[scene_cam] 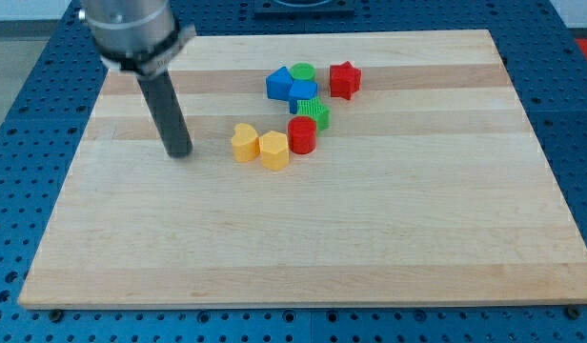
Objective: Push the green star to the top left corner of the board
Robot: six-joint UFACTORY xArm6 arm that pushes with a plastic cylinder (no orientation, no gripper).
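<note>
Two yellow blocks [258, 145] touching, red cylinder [302, 135] beside

Green star [315, 112], small ridged block, flat on wooden board, upper-centre of view, partly hidden behind adjacent blocks, touching blue block at its top, red cylinder just below, approx. mid-cluster

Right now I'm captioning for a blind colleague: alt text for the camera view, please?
My tip rests on a wooden board, left of a cluster of red, yellow, blue and green blocks; the green star sits mid-cluster, untouched.
</note>
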